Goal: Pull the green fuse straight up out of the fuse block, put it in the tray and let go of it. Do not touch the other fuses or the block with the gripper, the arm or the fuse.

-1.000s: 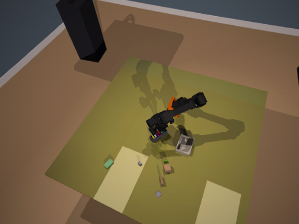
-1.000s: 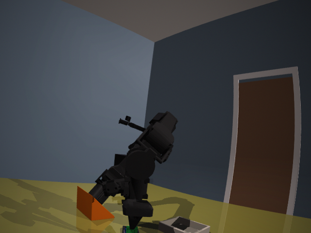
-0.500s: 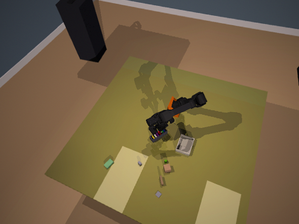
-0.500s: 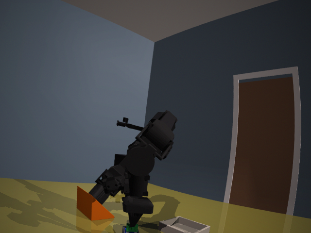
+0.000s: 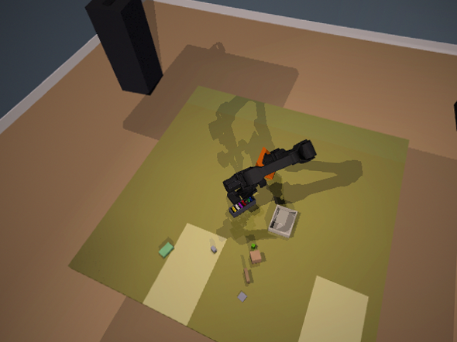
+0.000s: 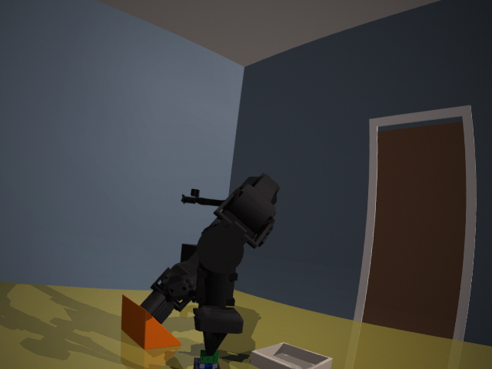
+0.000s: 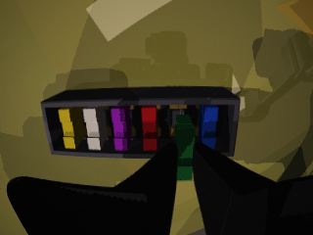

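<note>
The green fuse (image 7: 184,142) (image 6: 209,356) is upright between the fingertips of my gripper (image 7: 184,151) (image 6: 210,352), which is shut on it. The fuse is above the fuse block (image 7: 142,103) (image 5: 237,215), and its slot between the red fuse (image 7: 150,128) and the blue fuse (image 7: 209,127) shows empty behind it. Yellow (image 7: 67,128), white (image 7: 92,128) and purple (image 7: 119,128) fuses stand in the block too. The light grey tray (image 5: 279,233) (image 6: 274,361) is empty, to the right of the block in the top view.
An orange wedge (image 5: 261,157) (image 6: 133,324) is by the arm's base. Farther out lie a green block (image 5: 166,249), a small grey block (image 5: 213,249), a bright green piece (image 5: 253,245), a salmon block (image 5: 255,256), a brown bar (image 5: 247,275) and a grey square (image 5: 242,296).
</note>
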Motion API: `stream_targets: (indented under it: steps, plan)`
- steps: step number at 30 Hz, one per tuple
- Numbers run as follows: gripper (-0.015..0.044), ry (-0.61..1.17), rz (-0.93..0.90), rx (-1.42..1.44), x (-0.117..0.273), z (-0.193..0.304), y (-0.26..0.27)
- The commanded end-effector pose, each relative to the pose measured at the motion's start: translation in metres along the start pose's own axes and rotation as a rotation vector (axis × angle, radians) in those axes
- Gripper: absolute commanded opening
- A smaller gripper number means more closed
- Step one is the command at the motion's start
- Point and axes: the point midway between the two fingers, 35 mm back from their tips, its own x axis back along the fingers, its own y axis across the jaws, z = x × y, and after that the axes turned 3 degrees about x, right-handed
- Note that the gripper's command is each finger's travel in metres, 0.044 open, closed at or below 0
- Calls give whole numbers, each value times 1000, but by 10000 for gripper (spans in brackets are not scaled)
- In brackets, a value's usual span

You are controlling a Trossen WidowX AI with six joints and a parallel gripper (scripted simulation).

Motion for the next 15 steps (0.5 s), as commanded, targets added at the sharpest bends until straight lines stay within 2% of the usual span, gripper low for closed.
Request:
stream_targets:
  steps: [1, 15]
  plan:
    - [0, -4, -3, 5, 3, 0, 0]
    - [0, -4, -3, 5, 15, 0, 0]
